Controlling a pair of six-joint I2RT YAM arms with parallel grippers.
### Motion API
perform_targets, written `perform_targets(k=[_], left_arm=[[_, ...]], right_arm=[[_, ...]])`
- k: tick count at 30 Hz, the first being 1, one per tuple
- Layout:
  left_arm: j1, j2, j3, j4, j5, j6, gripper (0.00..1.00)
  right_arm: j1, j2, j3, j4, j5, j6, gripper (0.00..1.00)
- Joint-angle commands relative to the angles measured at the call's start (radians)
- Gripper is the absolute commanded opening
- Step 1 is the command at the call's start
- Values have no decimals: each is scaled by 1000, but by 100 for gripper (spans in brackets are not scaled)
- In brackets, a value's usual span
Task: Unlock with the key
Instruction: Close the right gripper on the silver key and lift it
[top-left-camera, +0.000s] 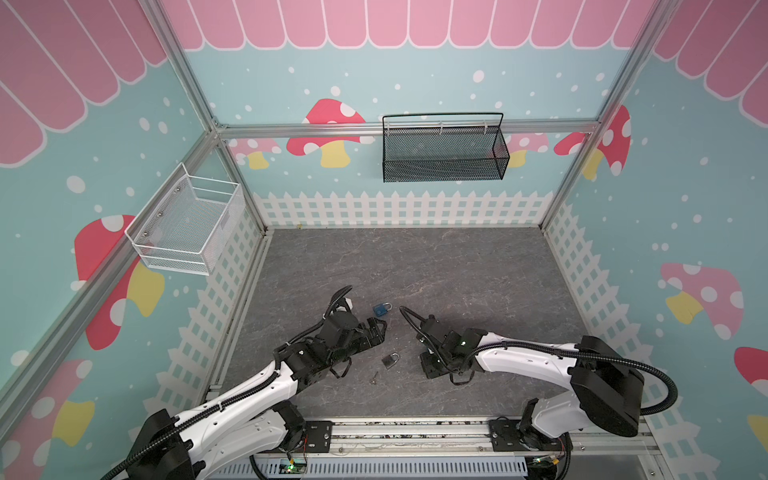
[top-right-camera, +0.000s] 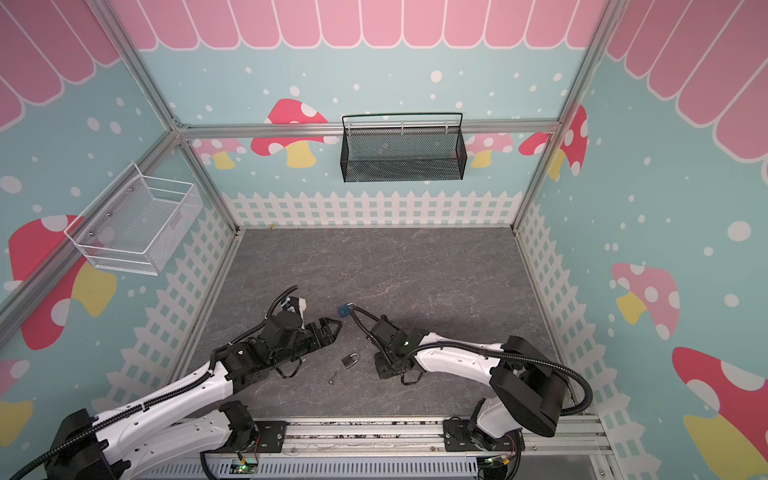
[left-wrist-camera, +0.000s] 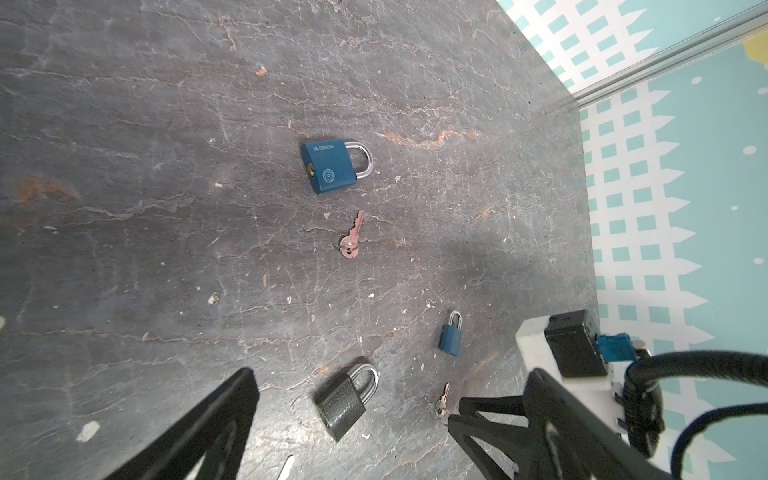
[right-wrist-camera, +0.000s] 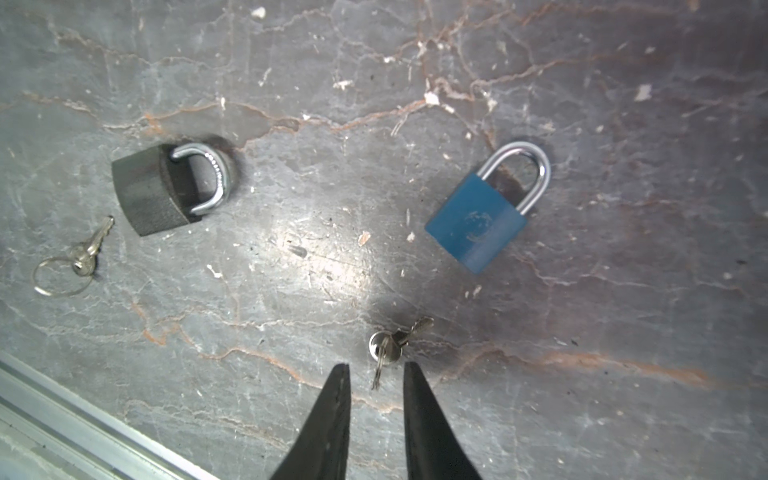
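key (right-wrist-camera: 386, 349) lies by right claw (right-wrist-camera: 376, 365) in wrist view, apparently hidden overhead.

3 padlocks lie well apart on the dark marbled tabletop (right-wrist-camera: 291, 257), all with their shackles shut. The small blue padlock (right-wrist-camera: 478, 224) lies flat, and its silver shackle is slanted. The dark grey padlock (right-wrist-camera: 145, 191) has a chrome shackle. A small silver key (right-wrist-camera: 388, 347) lies near the small blue padlock. A ringed key (right-wrist-camera: 85, 251) lies just beside the grey one.
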Motion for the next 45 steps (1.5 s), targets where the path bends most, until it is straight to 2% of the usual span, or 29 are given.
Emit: perform_targets(k=[1,23,29,34,40,45], left_arm=[[-5,9,4,-31,-15,-23,100],[-3,41,13,-34,-16,-34,100],[-2,46,26,-34,-6,-55,100],[2,23,23,-35,16,-92,100],[21,-28,20,-38,73,-153,100],[64,-78,26,-31,164,-221,100]], right_arm=[[12,20,20,-10,20,1,23],[26,60,2,15,34,-14,14],[27,41,10,11,47,-47,8],[28,-11,13,3,81,-95,0],[28,-108,30,12,111,-203,0],[28,-194,70,22,135,-303,0]])
